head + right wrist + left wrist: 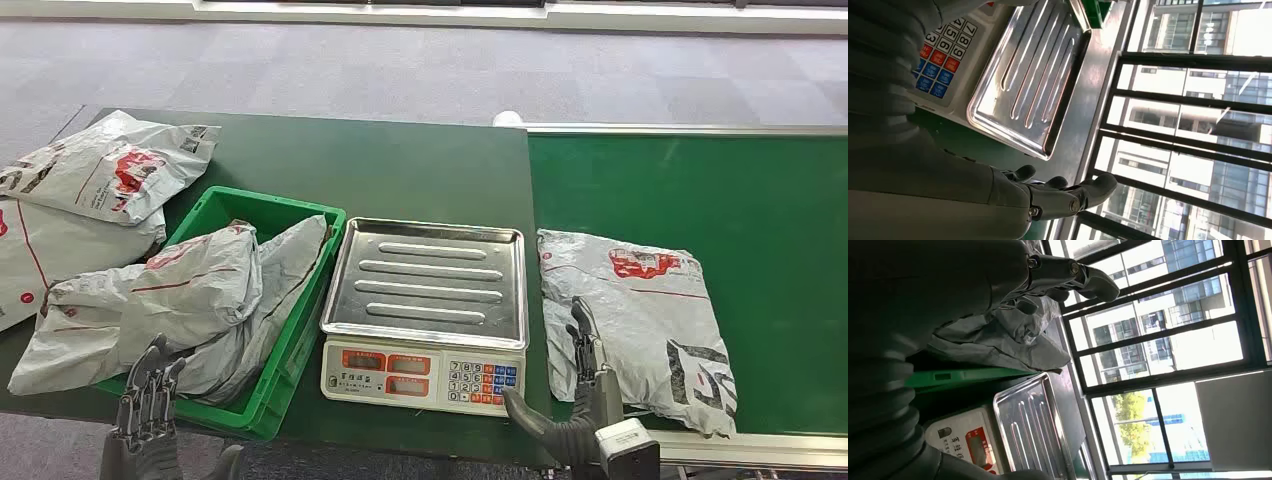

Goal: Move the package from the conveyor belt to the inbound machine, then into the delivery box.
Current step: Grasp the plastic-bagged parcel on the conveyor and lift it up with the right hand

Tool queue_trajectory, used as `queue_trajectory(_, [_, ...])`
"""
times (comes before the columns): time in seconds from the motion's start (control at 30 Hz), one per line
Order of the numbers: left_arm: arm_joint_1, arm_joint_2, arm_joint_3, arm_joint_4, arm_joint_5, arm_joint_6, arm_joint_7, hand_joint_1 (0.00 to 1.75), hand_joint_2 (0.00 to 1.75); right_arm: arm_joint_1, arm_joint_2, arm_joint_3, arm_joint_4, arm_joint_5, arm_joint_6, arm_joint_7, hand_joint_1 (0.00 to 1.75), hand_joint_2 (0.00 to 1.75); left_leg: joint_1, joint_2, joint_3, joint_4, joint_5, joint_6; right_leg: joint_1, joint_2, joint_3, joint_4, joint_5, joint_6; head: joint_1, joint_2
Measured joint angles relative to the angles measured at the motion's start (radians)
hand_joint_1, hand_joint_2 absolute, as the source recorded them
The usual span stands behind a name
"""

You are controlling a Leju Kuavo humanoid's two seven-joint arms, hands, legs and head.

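While the grey plastic mailer package (640, 320) lay on the green conveyor belt (760, 220) beside the steel-topped scale (425, 285), the right hand (585, 395) hovered empty, fingers (582, 325) spread, seemingly for grasping.

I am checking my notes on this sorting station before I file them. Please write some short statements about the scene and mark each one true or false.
1. A grey package lies on the green conveyor belt. True.
2. A package sits on the steel tray of the scale. False: the tray is bare.
3. The green bin holds grey packages. True.
4. The right hand lifts the package off the belt. False: the package lies flat on the belt, with the hand at its near edge, fingers extended.
5. The scale stands to the right of the belt. False: it stands between the bin and the belt.
6. The left hand holds nothing. True.
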Motion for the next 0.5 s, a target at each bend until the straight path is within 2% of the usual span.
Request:
queue_trajectory(0.17, [0.002, -0.004, 0.001, 0.0, -0.001, -0.002, -0.002, 0.0, 1.75, 0.002, 0.0, -0.008, -0.002, 0.032, -0.019, 0.005, 0.0, 1.75, 0.0, 0.0, 0.0, 0.0, 0.0, 0.0, 0.0, 0.0, 0.0, 0.0, 0.0, 0.0, 0.0, 0.0])
queue_trajectory(0.27, [0.003, -0.005, 0.002, -0.01, -0.008, -0.005, -0.01, 0.0, 1.75, -0.003, 0.003, -0.035, -0.003, 0.227, -0.111, 0.067, 0.0, 1.75, 0.0, 0.0, 0.0, 0.0, 0.0, 0.0, 0.0, 0.0, 0.0, 0.0, 0.0, 0.0, 0.0, 0.0])
queue_trajectory(0.37, [-0.002, -0.004, 0.002, -0.034, -0.018, -0.005, -0.009, 0.0, 1.75, -0.049, 0.008, -0.109, 0.005, 0.48, -0.143, 0.208, 0.0, 1.75, 0.0, 0.001, -0.005, 0.0, 0.0, 0.0, 0.0, 0.001, 0.001, 0.0, 0.0, 0.0, 0.0, 0.0])
queue_trajectory(0.43, [-0.01, -0.003, 0.0, -0.051, -0.021, 0.006, 0.004, 0.0, 1.75, -0.131, 0.009, -0.189, 0.055, 0.691, -0.088, 0.372, 0.0, 1.75, 0.0, 0.002, -0.006, 0.0, -0.001, 0.0, 0.0, 0.002, 0.001, 0.0, 0.001, 0.0, 0.0, 0.0])
queue_trajectory(0.5, [-0.017, -0.001, -0.002, -0.059, -0.017, 0.024, 0.019, 0.0, 1.75, -0.244, 0.006, -0.275, 0.178, 0.878, -0.029, 0.537, 0.0, 1.75, 0.0, 0.004, -0.004, 0.0, 0.001, 0.002, -0.001, 0.003, 0.001, 0.0, 0.003, 0.001, 0.0, 0.0])
